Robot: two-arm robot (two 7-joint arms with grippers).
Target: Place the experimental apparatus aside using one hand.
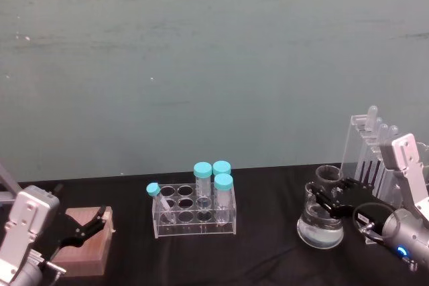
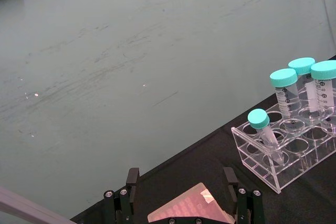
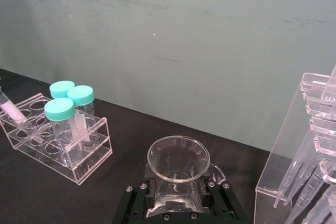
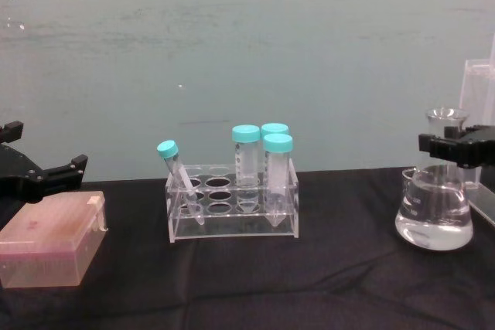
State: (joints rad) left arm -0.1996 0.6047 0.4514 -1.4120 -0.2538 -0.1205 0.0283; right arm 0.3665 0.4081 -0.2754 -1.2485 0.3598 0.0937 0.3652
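Note:
The conical flask (image 1: 320, 227) with clear liquid stands on the black table at the right, its base resting on the cloth (image 4: 433, 218). My right gripper (image 1: 330, 196) is shut on the flask's neck, one black finger on each side of it just below the rim (image 3: 178, 158). In the chest view the right gripper (image 4: 453, 147) crosses the neck level. The tall acrylic stand with pipettes (image 1: 365, 155) rises right behind the flask, close to the right arm. My left gripper (image 1: 87, 224) hangs open over a pink box at the far left.
A clear rack (image 1: 194, 211) holding several teal-capped tubes sits mid-table, one small tube leaning at its left end. The pink box (image 4: 50, 239) lies under the left gripper (image 2: 181, 179). The acrylic stand (image 3: 310, 156) crowds the flask's right side. Black cloth lies between rack and flask.

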